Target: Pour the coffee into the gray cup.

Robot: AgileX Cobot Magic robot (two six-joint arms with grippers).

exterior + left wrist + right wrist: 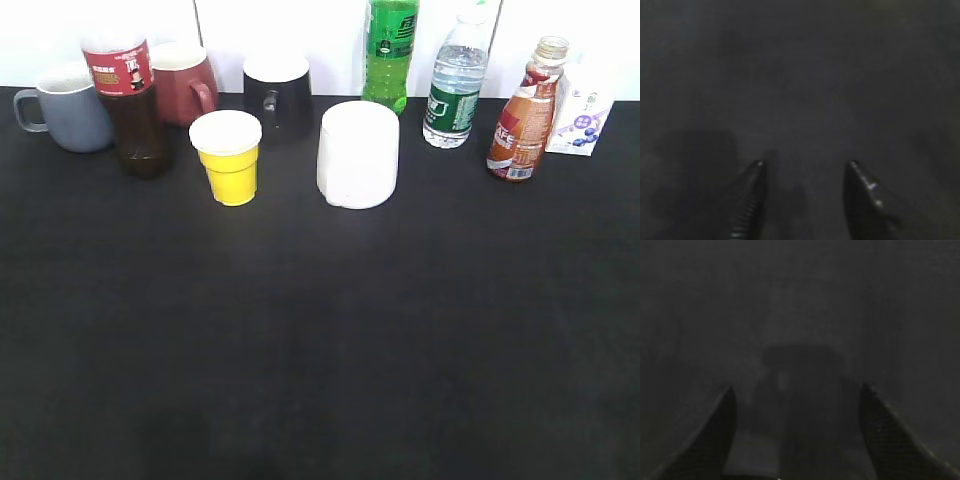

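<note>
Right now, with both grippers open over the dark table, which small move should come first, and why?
Probably the right gripper should reach toward the small curvy brown coffee bottle at far right. It stands capless and untouched, far from the blue-gray ceramic mug at far left.

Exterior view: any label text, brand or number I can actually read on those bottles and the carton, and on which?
None can be read.
Cola bottle: red label, white print blurred.
Green bottle: white marks, unreadable.
Water bottle: green label, too small.
Coffee: label lettering blurred.
Carton: blueberry picture, text too small.
</note>
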